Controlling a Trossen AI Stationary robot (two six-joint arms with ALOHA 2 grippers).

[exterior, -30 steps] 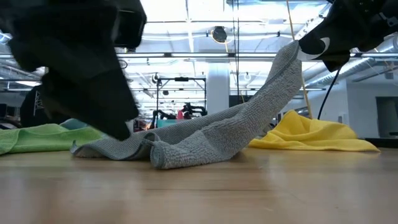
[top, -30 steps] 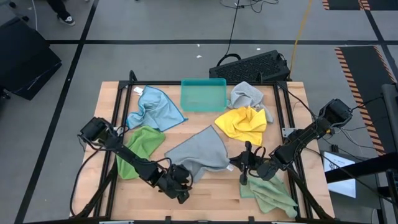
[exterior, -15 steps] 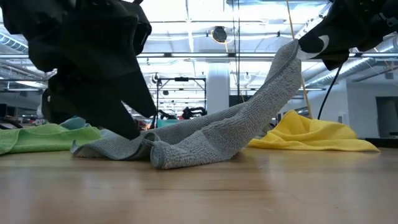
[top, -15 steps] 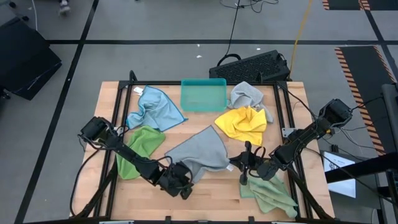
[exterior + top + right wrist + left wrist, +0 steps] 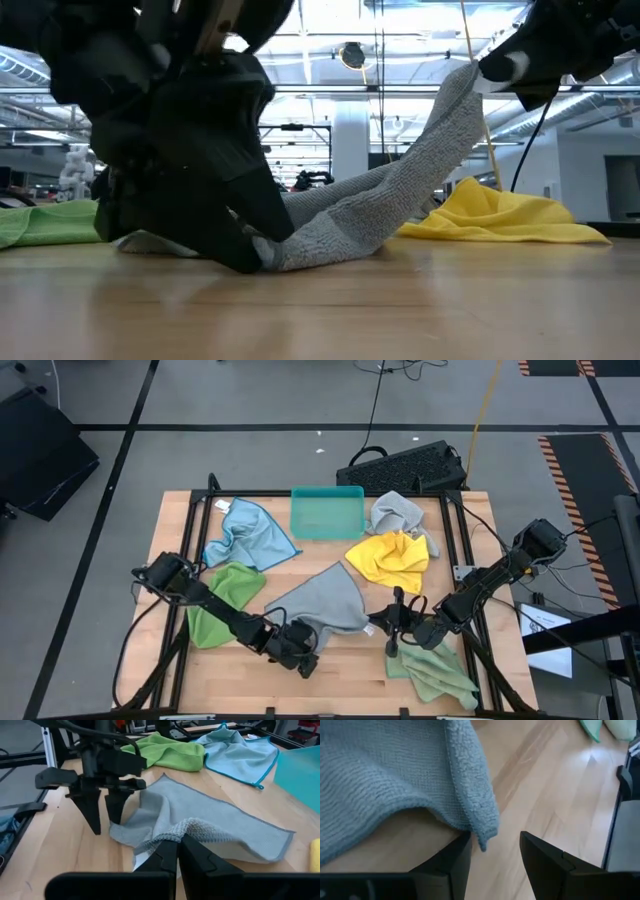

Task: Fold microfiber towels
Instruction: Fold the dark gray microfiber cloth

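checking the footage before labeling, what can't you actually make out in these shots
- Low view: the left gripper blocks the near end of the grey towel, so its corner is hidden.
- Left wrist view: the towel's far side runs off the picture's edge.
- High view: too small to show whether the right gripper pinches one layer or two.
- Right wrist view: the yellow towel is cut to a sliver.

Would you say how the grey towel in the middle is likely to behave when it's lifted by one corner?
The grey towel probably drapes limply: it sags from the right gripper to the table. It seems light, and its looped pile should grip rather than slip.
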